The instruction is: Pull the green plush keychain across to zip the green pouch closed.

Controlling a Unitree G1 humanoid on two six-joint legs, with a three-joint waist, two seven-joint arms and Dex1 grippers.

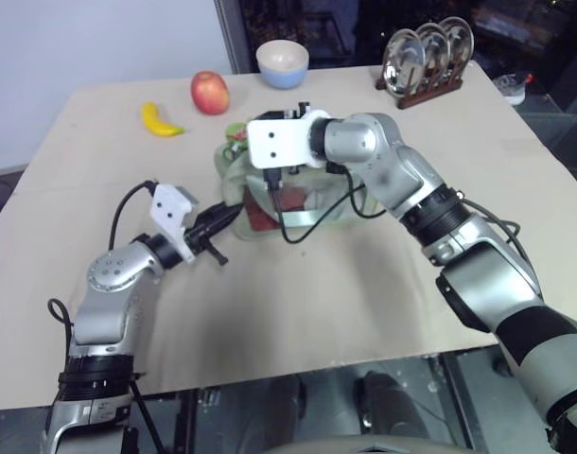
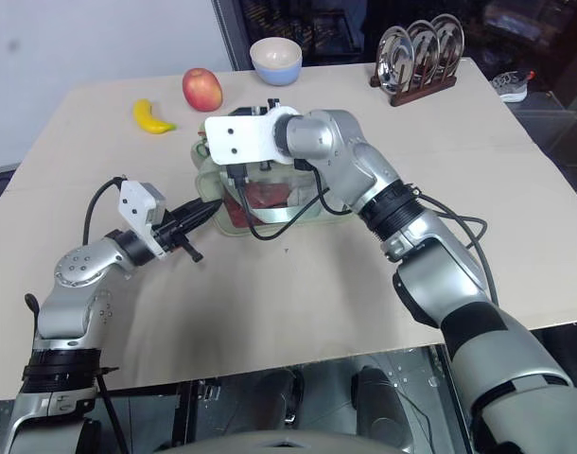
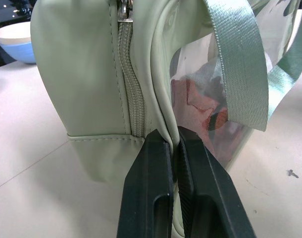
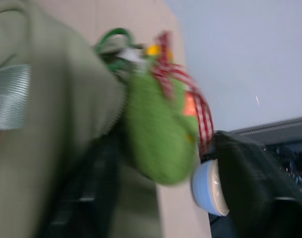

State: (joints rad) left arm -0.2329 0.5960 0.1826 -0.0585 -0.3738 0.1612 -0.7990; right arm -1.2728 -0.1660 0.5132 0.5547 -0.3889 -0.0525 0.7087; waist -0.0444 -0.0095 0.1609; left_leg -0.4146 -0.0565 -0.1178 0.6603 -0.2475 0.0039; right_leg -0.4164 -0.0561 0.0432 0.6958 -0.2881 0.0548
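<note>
The green pouch (image 1: 234,170) stands upright in the middle of the table, with reddish contents behind its clear front panel (image 3: 195,104). My left gripper (image 3: 175,135) is shut on the pouch's end seam, beside the zipper (image 3: 131,84) and the strap (image 3: 240,64); from the head it sits at the pouch's near-left end (image 1: 230,216). The green plush keychain (image 4: 158,134), lime green with red-checked ribbon, hangs at the pouch's top edge (image 4: 37,148). My right gripper (image 4: 166,144) reaches over the pouch top, its fingers apart on either side of the keychain, which is blurred.
On the far side of the table lie a yellow banana (image 1: 161,120), a red apple (image 1: 210,92) and a blue-and-cream bowl (image 1: 282,63). A rack of metal plates (image 1: 426,59) stands at the back right. A black cable (image 1: 298,227) loops in front of the pouch.
</note>
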